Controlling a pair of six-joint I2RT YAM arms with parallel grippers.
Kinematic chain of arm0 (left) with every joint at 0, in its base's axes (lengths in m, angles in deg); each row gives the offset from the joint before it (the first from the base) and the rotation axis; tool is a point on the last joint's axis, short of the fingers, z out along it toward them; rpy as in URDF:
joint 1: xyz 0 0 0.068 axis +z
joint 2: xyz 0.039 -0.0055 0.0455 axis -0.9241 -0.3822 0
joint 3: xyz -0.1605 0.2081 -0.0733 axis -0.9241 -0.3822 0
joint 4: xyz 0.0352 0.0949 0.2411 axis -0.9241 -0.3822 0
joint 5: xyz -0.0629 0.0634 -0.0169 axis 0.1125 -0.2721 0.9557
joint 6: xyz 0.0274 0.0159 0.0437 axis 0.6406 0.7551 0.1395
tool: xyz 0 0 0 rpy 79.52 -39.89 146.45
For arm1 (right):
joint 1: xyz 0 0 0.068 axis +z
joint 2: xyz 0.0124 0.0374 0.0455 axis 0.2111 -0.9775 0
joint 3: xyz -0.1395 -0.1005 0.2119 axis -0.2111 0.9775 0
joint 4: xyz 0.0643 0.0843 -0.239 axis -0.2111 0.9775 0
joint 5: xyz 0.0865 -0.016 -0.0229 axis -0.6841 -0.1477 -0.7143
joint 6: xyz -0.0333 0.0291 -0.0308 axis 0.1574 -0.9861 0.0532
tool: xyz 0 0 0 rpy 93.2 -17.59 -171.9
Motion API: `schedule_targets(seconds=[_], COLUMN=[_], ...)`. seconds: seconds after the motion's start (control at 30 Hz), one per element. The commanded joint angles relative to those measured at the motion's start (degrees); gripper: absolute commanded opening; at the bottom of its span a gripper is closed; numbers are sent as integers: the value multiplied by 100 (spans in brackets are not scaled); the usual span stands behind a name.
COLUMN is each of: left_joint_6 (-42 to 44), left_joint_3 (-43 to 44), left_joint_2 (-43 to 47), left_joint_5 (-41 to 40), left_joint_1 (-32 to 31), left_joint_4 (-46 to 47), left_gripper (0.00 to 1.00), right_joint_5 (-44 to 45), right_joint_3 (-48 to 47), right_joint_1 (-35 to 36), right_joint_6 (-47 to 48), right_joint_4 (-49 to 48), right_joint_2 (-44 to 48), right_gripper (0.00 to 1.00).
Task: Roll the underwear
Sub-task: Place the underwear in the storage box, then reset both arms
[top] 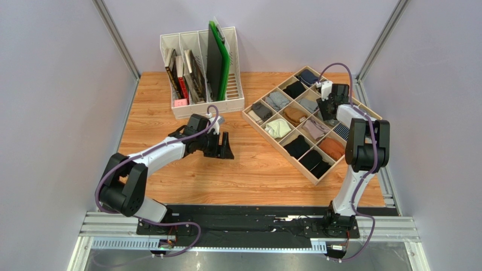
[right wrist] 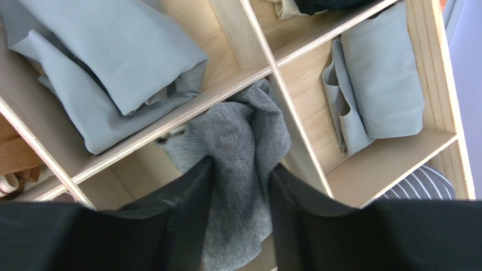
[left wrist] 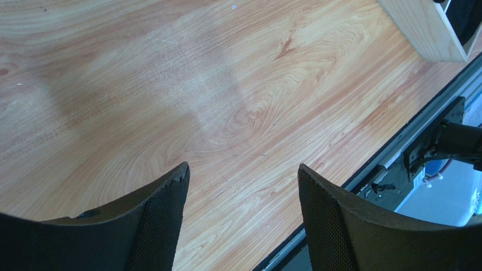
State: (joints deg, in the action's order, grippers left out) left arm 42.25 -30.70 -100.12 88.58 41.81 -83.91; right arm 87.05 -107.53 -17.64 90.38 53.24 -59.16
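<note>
Where the right gripper (right wrist: 240, 189) meets the cloth, its jaws stand partly open and are opening around the underwear (right wrist: 243, 135) — grey knit fills the gap between them. The fabric runs from the fingertips outward and bunches inside a compartment, beside the crossing of two dividers of the wooden tray (right wrist: 257, 53); whether it rests on the dividers cannot be told. No waistband shows in the wrist view.

Beyond the fingertips and to their left, one compartment holds a folded pale grey-blue garment (right wrist: 113, 62). To their right, across a divider, a second pale folded garment (right wrist: 379, 79) lies in its own compartment. A striped piece (right wrist: 421, 183) sits in the next compartment, near the right finger's outer side.

The left gripper (left wrist: 243, 186) has its jaws wide apart with nothing between them — only the bare wood of the table (left wrist: 170, 84) lies under them. The tray's corner shows far off to its upper right. In the overhead view, a white rack (top: 201, 62) of books stands beyond the left gripper.
</note>
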Motion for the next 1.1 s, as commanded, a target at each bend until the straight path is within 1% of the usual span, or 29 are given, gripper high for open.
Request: schedule_targets(seconds=[0.0,0.03,0.07,0.2,0.23,0.27,0.37,0.53,0.57,0.6,0.63,0.67,0.7,0.73,0.77,0.83,0.87,0.9,0.97,1.0,1.07], left_joint_6=[51,51,51,42,42,33,24,-2,-11,-2,-2,-2,-2,24,33,51,51,51,68,86,77], left_joint_3=[21,21,21,4,-5,-14,-66,-119,-137,-146,-163,-163,-155,-154,-163,-172,-189,-207,-251,-277,-452], left_joint_2=[235,236,262,315,332,367,499,675,753,780,859,894,938,1026,1079,1236,1299,1377,1588,1676,1992], left_joint_5=[20,20,20,20,20,20,-24,-121,-156,-200,-217,-244,-305,-314,-323,-358,-384,-411,-490,-516,-577], left_joint_1=[31,31,31,31,31,31,23,31,31,31,31,31,31,31,31,31,31,31,31,23,31], left_joint_4=[-11,-20,-20,-28,-37,-37,-28,-46,-46,-37,-29,-37,-46,-55,-55,-20,-11,15,15,68,199], left_gripper=[75,75,75,75,75,75,75,75,75,75,75,75,76,76,76,76,76,76,76,77,77], right_joint_5=[175,202,202,193,176,184,123,-62,-349,-413,-527,-797,-826,-922,-1263,-1144,-1143,-1091,-898,-923,-862], right_joint_3=[36,36,27,44,44,44,9,185,211,238,290,369,500,754,939,1282,1649,1818,2370,2582,2926], right_joint_1=[-52,-44,-44,-79,-96,-105,-123,-123,-123,-114,-105,-96,-35,17,70,386,509,884,1168,1422,1652], right_joint_6=[-99,-108,-108,-151,-160,-178,-309,-994,-1108,-1449,-1574,-1715,-2134,-2260,-2391,-2830,-2893,-2955,-3253,-3341,-3682], right_joint_4=[-84,-67,-58,-23,-6,12,109,126,170,266,380,460,469,487,495,443,443,434,417,382,268], right_joint_2=[82,152,187,415,538,609,934,1619,1873,1988,2094,2408,2568,2770,3146,3578,3763,4182,4598,4974,5389], right_gripper=[51,61,75,76,92,95,96,96,96,100,100,100,100,100,100,100,100,100,100,100,100])
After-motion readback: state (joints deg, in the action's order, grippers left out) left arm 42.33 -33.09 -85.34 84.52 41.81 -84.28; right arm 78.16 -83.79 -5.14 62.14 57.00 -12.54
